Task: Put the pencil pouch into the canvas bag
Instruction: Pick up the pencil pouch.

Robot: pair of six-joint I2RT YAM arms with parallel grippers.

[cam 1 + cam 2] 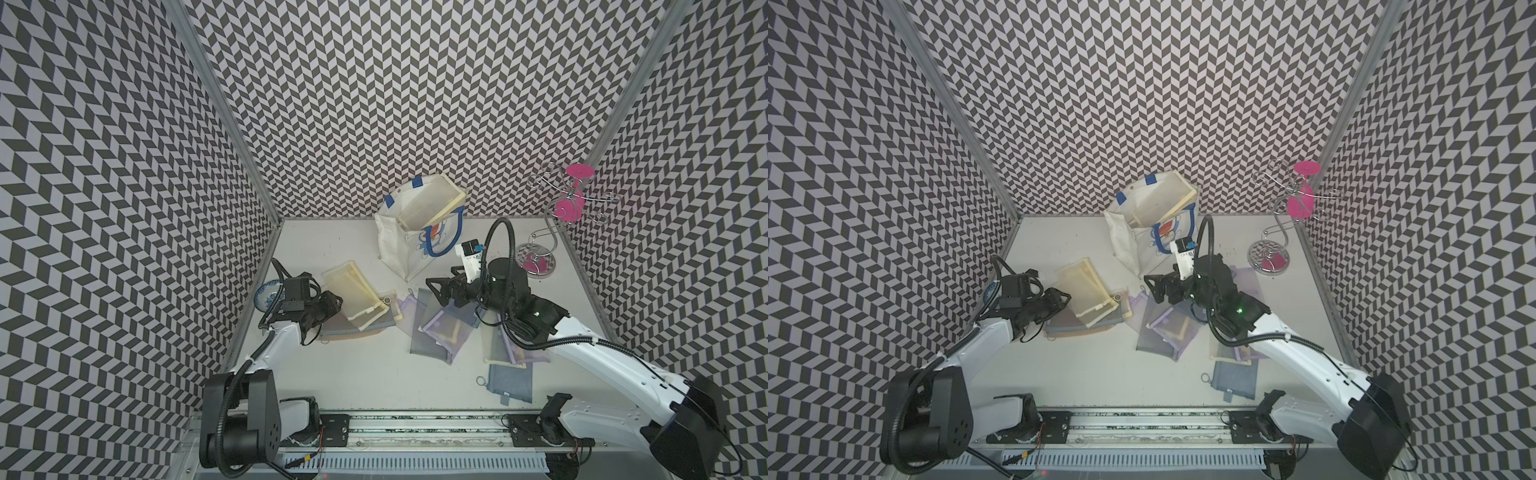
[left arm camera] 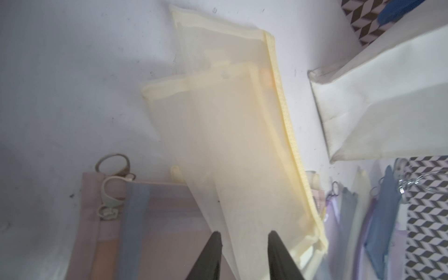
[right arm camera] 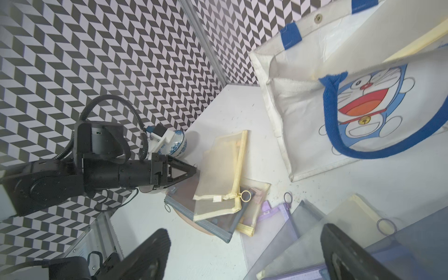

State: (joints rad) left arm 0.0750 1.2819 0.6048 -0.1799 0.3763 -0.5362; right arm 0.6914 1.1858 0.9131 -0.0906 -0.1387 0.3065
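Still at the grab step: my left gripper (image 2: 244,232) sits half open, straddling the edge of the pencil pouch (image 2: 232,145) without pinching it. The pouch is floppy see-through yellow mesh, lying on the other pouches (image 2: 157,218) near the canvas bag (image 1: 388,241). Next I'd clamp, lift and swing over. My right gripper (image 3: 244,230) is wide open and empty.

Both top views look steeply down from high above the table (image 1: 357,374), facing the back wall (image 1: 374,104), with the canvas bag (image 1: 388,243) at the far side. The left wrist camera hovers close over a yellow mesh pouch (image 2: 242,145) near the bag. The right wrist camera, just beside the bag, faces its printed front and the left gripper (image 3: 194,171). Both wrist views share that pouch and bag.
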